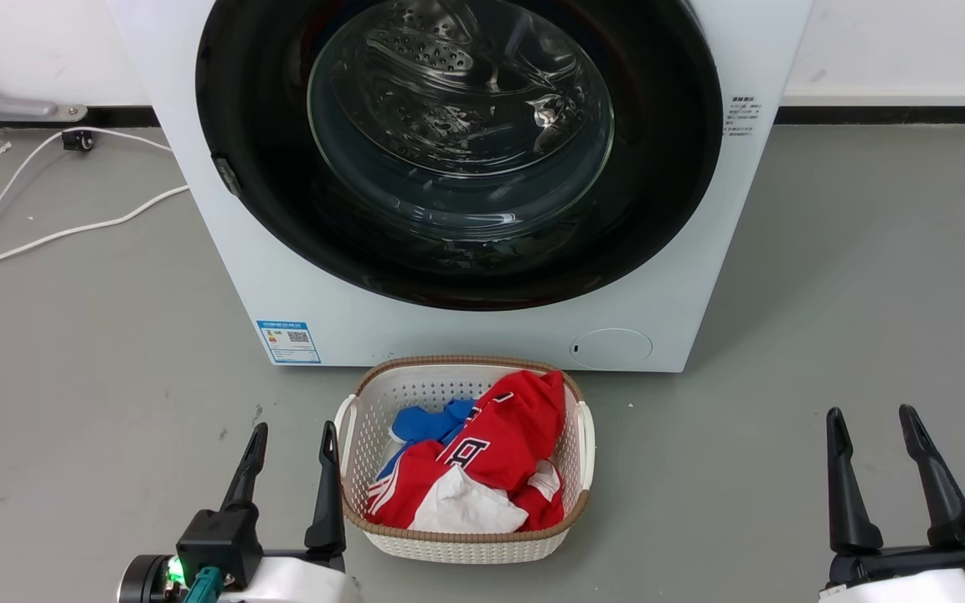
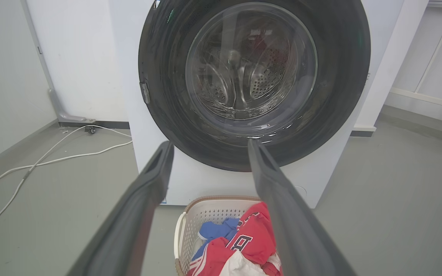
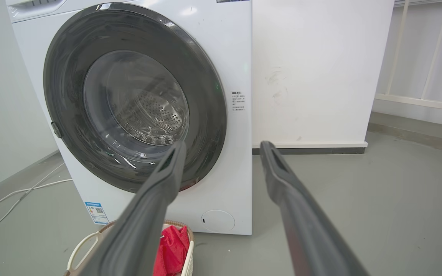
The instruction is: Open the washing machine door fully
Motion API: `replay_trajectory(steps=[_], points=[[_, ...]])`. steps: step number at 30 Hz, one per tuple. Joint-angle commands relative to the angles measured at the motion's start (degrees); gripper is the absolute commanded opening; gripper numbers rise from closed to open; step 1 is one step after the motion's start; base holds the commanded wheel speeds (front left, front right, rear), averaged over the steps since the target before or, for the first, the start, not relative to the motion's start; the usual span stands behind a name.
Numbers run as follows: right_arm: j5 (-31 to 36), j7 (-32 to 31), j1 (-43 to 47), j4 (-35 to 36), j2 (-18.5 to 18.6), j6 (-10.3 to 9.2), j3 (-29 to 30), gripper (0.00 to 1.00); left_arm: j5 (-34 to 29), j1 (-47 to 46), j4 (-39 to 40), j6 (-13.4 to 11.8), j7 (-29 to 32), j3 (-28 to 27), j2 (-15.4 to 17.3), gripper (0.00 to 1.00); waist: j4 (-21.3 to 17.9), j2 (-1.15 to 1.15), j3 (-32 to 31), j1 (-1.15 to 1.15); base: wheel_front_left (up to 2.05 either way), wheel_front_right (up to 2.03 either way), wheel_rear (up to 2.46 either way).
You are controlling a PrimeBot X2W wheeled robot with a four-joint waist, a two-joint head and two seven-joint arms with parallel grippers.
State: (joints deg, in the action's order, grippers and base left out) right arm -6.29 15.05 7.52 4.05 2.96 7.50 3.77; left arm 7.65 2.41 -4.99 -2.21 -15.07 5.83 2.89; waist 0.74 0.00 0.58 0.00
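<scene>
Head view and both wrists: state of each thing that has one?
washing machine door: shut.
filter cap: closed.
laundry basket: upright, loaded.
clothes: crumpled in the basket, red, blue and white.
left gripper: open, empty, short of the door.
right gripper: open, empty, short of the door.

The left gripper (image 1: 294, 427) and right gripper (image 1: 869, 410) each carry two long, tapering matte-black fingers (image 1: 244, 481) on a boxy black mount (image 1: 219, 536). Behind the left mount sit a glowing green light (image 1: 174, 571) and a teal plug (image 1: 204, 582); both forearms (image 1: 302, 584) are cased in smooth white.
</scene>
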Motion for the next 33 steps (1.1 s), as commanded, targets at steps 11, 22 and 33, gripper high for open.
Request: replay_trajectory(steps=[11, 22, 33], points=[[-0.6, 0.2, 0.6, -0.8, -0.2, -0.01, -0.2, 0.44, 0.3, 0.3, -0.9, -0.4, -0.2, -0.1, 0.0, 1.00, 0.1, 0.00, -0.2, 0.00, 0.00, 0.00, 0.00], [-16.5, 0.2, -1.3, 1.0, -0.1, -0.01, -0.9, 0.00, 0.5, 0.6, -1.1, -0.5, -0.2, -0.3, 0.0, 1.00, -0.1, 0.00, -0.4, 0.00, 0.00, 0.00, 0.00], [-55.5, 0.2, -1.2, -0.4, -0.1, -0.01, -2.4, 0.00, 0.5, 0.4, -1.4, -0.4, -0.2, -0.3, 0.0, 1.00, 0.1, 0.00, -0.4, 0.00, 0.00, 0.00, 0.00]])
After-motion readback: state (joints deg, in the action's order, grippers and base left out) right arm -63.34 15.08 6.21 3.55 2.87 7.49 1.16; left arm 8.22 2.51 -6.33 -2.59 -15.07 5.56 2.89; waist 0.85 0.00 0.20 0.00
